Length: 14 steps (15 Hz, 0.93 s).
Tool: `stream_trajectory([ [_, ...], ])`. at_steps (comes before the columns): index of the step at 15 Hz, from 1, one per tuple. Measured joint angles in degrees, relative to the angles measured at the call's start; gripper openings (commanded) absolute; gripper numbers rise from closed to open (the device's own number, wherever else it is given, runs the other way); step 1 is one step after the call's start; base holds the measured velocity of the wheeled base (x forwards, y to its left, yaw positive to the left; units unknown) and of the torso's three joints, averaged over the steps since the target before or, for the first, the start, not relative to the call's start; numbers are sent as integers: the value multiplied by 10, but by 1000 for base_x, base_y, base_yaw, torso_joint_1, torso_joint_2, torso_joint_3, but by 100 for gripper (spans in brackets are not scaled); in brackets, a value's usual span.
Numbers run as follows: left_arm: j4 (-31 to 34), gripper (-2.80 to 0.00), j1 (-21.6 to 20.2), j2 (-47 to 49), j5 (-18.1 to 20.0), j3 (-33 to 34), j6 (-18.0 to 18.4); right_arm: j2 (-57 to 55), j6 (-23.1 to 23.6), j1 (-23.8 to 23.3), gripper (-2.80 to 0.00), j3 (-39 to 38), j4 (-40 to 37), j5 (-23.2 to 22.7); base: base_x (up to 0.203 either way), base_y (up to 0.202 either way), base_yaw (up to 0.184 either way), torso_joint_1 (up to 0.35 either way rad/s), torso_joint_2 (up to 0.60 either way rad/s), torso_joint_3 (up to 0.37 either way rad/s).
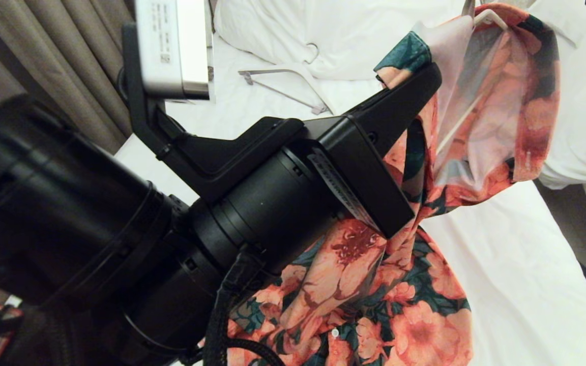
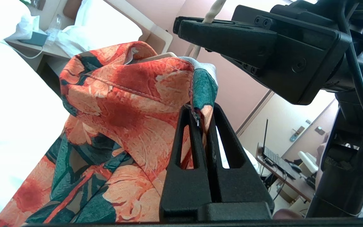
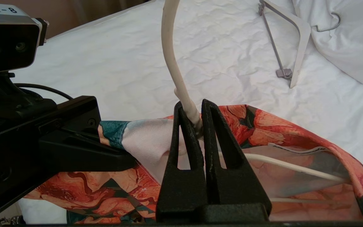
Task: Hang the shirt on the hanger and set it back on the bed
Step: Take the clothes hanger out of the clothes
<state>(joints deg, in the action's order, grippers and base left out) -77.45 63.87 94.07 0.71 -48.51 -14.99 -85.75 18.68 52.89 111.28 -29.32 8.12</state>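
Closest to the robot, the left arm fills the near left of the head view, its black wrist and camera mount blocking much of what lies beyond. The left gripper point(image 2: 200, 121) is clenched on a fold of the shirt point(image 1: 374, 305) at a teal-edged hem or collar corner, and I judge it is pinching there to keep the cloth spread so the hanger can seat inside it. Below that grip the flowered fabric hangs loose, and its lower part seems to reach the white sheet of the bed point(image 1: 517, 284) at near centre.

Just beyond and to the right, the shirt's upper part is lifted clear of the sheet. The hanger point(image 3: 181, 88) is partly inside it: one cream arm shows through the pale inner side of the cloth in the right wrist view, and a shoulder of it pokes up at the top of the garment in the head view. The right gripper point(image 3: 198, 121) is shut on the hanger's stem just below the hook, which looks like the sensible place to carry the weight while the left side is dressed. Whether both shoulders are seated cannot be told.

Farther off on the sheet, well apart from the work, lies a flat grey-white hanger point(image 1: 293, 86) with a metal hook, next to white pillows point(image 1: 333, 35) at the head of the bed. Brown curtains point(image 1: 54, 56) hang at far left.
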Motion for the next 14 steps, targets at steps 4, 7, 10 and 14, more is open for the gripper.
stream_trajectory([
  [4,-4,0,-3,-1,-2,0,0,1,0,0,-280,0,-2,2,0,0,0,0,0,0],
  [7,-5,0,-3,-1,-2,-1,-2,2,1,0,-280,0,-1,2,0,0,0,0,0,0],
  [10,-8,0,-4,-2,-2,-2,-2,1,4,-5,-280,4,0,24,0,0,0,0,0,0],
  [14,-29,0,-19,-18,-1,-4,1,1,10,-36,-280,5,9,25,0,0,0,0,0,0],
])
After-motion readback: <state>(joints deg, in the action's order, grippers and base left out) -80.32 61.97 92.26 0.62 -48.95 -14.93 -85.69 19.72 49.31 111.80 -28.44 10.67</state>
